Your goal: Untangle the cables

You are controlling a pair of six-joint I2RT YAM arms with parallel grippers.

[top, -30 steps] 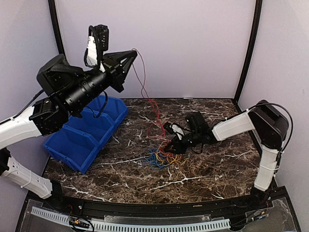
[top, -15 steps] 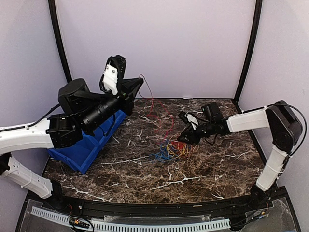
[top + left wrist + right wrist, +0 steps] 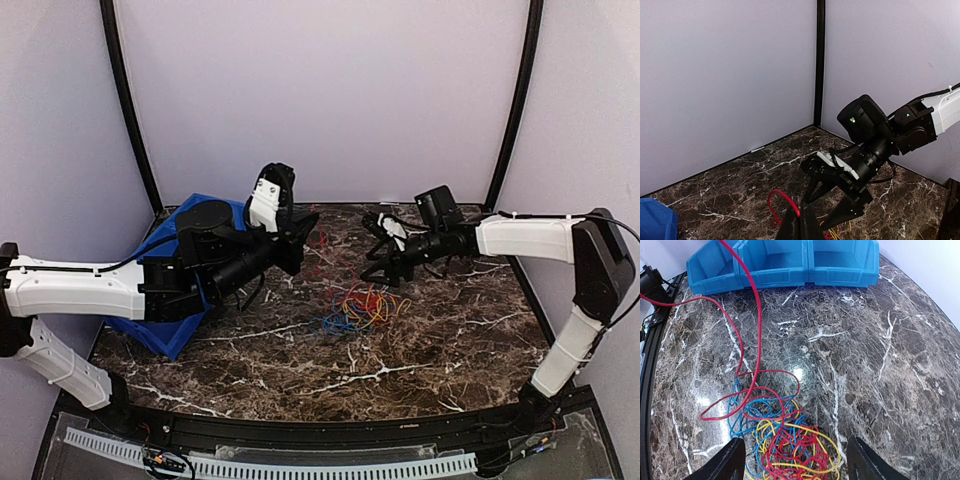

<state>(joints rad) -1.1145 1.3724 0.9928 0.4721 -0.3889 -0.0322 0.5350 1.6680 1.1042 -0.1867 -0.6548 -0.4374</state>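
table (image 3: 450, 345): dark glossy marble, white veins
room: pale lilac walls (image 3: 330, 90), black corner posts (image 3: 516, 100)
cables (image 3: 358, 308): red, blue and yellow tangle, frame centre, on table
left claw (image 3: 800, 226): pinching red cable (image 3: 758, 330)
right claw (image 3: 797, 462): spread, near tangle
bin (image 3: 790, 260): blue, left

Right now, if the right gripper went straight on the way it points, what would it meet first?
The right gripper would probably meet the tangle of red, yellow and blue cables first; it lies straight ahead, in line with its open jaws, though depth is unclear.
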